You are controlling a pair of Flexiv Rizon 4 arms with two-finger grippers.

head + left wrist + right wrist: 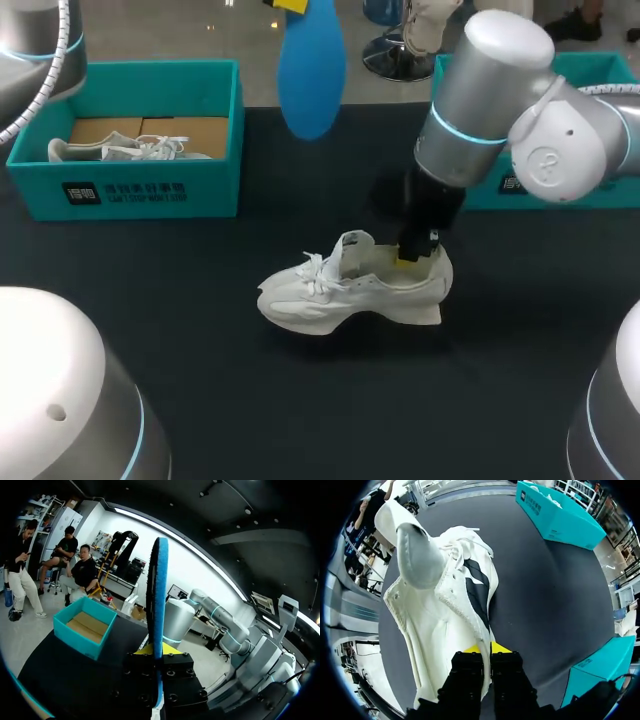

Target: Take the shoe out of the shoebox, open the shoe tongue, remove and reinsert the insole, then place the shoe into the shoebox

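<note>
Right gripper (415,255) had its two yellow-tipped fingers (473,650) squeezed nearly together, pinching the padded collar rim at the heel end of the white lace-up sneaker (350,290), one finger inside the opening and one outside as far as I could tell. So it was clamped on the shoe wall, not just resting there. Left gripper (160,652) was closed tight on the bottom edge of a flat blue oval insole (311,70), held upright in the air, above and beyond the sneaker and clear of it. Edge-on from the left wrist, the insole (159,605) looked thin, with a slightly rough blue rim. The sneaker with its chunky moulded sole hung from the right gripper above the black cloth table (330,400), leaning a bit. Its upper was smooth white panels with a knit-looking lining edge and black stripes on the side, the laces were loose, and the tongue (420,555) was pulled up and forward showing a smooth grey inner face. Well away past the sneaker's toe end and further back was a teal rectangular shoebox (130,185) with a brown cardboard floor and another pale sneaker (120,150) lying in it. A second teal box (610,195) sat back past the sneaker's heel end, mostly hidden by the right arm.
</note>
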